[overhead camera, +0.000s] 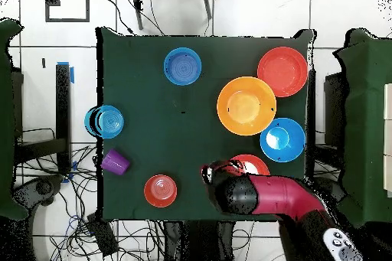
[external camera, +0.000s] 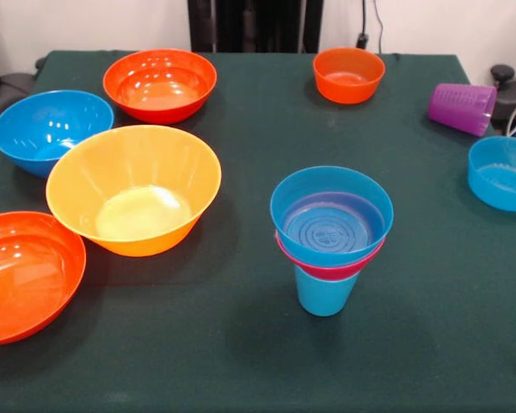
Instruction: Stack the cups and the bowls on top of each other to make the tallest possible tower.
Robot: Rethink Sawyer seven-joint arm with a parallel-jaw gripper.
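Gripper [overhead camera: 209, 172] at the 6 o'clock edge of table [overhead camera: 138, 89], overhead view; open or closed state not discernible. Large red-orange bowl [overhead camera: 253, 162] just beside at 3 o'clock, partly under arm [overhead camera: 283, 197]. Large blue bowl [overhead camera: 282, 139] at 2 o'clock, yellow-orange bowl [overhead camera: 246, 106] at 1 o'clock, second red-orange bowl [overhead camera: 282, 71] beyond. Small orange bowl [overhead camera: 161, 190] and purple cup [overhead camera: 115, 161], tipped on its side, toward 9 o'clock. Lone small blue bowl [overhead camera: 107, 121] at 10 o'clock. Tower [external camera: 327, 249] well apart at 12 o'clock: upright blue cup [external camera: 324, 294], pink bowl [external camera: 327, 270], blue bowl [external camera: 331, 215] on top.
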